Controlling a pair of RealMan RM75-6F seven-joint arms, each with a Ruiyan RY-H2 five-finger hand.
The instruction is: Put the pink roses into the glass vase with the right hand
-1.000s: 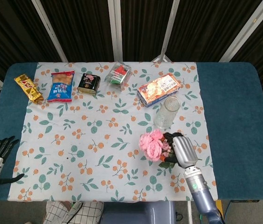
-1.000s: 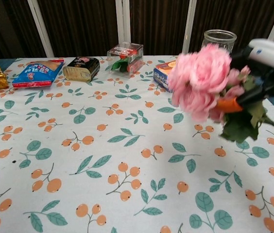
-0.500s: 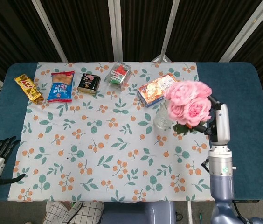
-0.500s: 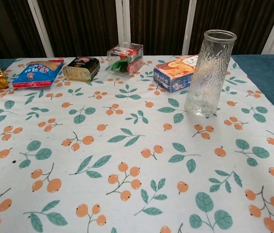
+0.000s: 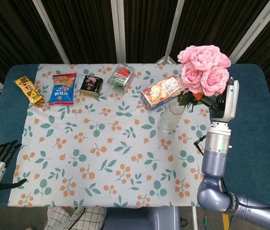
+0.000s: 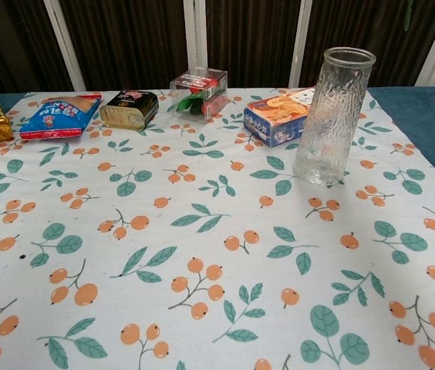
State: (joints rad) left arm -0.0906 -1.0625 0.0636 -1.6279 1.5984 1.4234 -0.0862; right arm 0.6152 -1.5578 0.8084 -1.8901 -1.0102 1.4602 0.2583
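One floral tablecloth (image 6: 202,254) covers a blue table (image 5: 250,124) before dark slatted panels (image 5: 77,28).

Glass vase (image 6: 332,116) upright on floral cloth (image 6: 202,254) — snack packs (image 6: 59,116) behind.

The glass vase (image 6: 333,116) stands upright on the flowery tablecloth (image 5: 101,153). Its mouth is open at the top. Just behind it, on its left, lies an orange and blue box (image 6: 278,116), very close to the vase. Further left along the back edge sit a clear box (image 5: 122,75), a black pack (image 5: 91,85), a blue snack bag (image 5: 63,88) and a gold pack (image 5: 28,90). The front half of the cloth is flat and bare. The blue table (image 5: 250,120) to the right of the vase is bare too.
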